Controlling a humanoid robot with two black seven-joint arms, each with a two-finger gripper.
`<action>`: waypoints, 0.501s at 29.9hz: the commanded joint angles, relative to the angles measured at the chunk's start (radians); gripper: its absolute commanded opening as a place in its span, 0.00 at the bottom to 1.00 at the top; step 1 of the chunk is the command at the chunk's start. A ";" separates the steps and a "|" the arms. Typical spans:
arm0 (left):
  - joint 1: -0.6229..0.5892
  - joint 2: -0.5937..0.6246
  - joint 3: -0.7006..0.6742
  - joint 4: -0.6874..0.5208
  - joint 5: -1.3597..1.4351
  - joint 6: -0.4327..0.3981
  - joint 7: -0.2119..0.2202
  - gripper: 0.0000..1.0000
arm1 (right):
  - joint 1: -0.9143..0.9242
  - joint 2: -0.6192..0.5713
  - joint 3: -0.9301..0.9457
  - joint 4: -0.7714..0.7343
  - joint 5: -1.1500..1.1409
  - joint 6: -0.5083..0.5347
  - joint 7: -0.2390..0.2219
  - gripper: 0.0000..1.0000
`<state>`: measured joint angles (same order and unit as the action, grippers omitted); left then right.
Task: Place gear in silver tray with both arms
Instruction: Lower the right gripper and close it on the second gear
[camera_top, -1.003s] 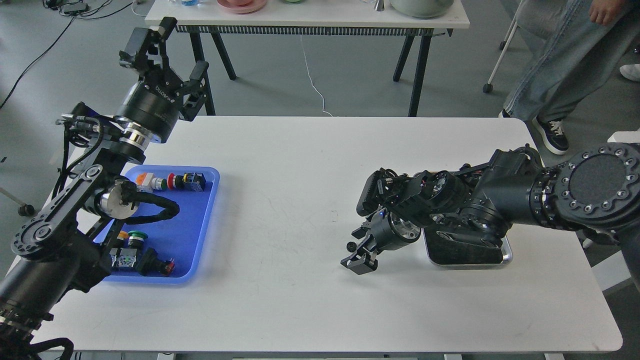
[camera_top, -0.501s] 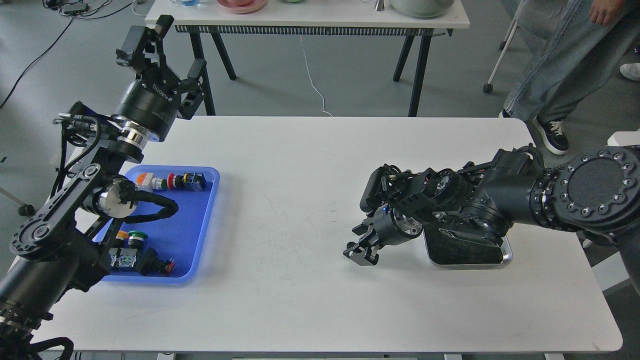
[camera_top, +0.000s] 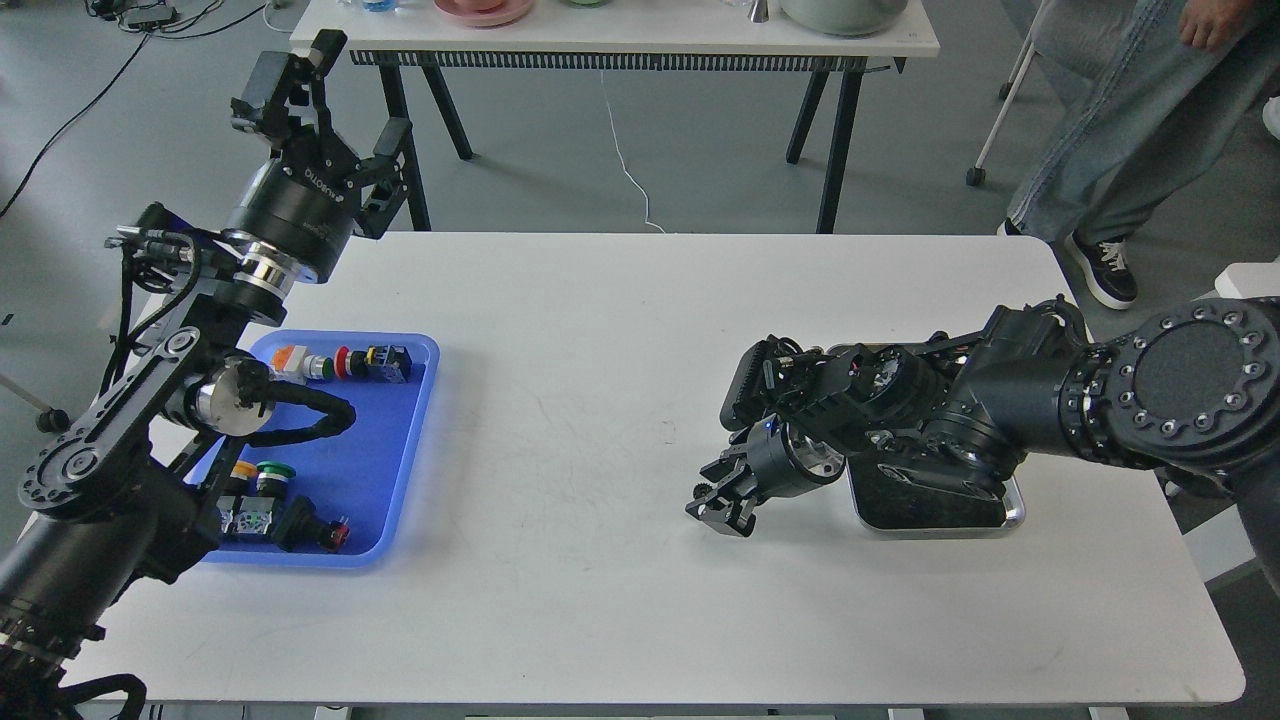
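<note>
The silver tray (camera_top: 1012, 516) lies on the white table at the right, mostly covered by my right arm. My right gripper (camera_top: 714, 503) hangs low over the table just left of the tray. Its fingers are closed on a small black gear (camera_top: 703, 490), which shows as a toothed edge between them. My left gripper (camera_top: 338, 100) is open and empty, raised high over the table's back left corner, far from the gear and the tray.
A blue plastic tray (camera_top: 405, 440) with several push-button parts lies at the left under my left arm. A second table (camera_top: 620, 40) stands behind. A person (camera_top: 1110, 120) stands at the back right.
My right gripper's fingers have drawn together on the gear, and the hand has shifted a little. My left gripper has not moved.
</note>
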<state>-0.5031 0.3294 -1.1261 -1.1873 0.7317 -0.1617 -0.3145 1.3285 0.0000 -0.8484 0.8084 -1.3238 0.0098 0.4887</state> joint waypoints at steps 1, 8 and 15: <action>0.000 0.000 -0.001 0.001 0.000 -0.001 0.000 0.99 | 0.003 0.000 0.000 0.000 0.000 -0.002 0.000 0.33; 0.000 -0.001 -0.009 0.002 0.000 -0.002 0.000 0.99 | 0.003 0.000 -0.001 0.000 -0.002 0.002 0.000 0.18; 0.000 -0.001 -0.009 0.002 0.000 -0.002 0.000 0.99 | 0.005 0.000 -0.015 0.000 -0.002 0.006 0.000 0.08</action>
<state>-0.5031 0.3285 -1.1343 -1.1858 0.7317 -0.1642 -0.3146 1.3335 0.0000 -0.8608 0.8084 -1.3255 0.0145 0.4888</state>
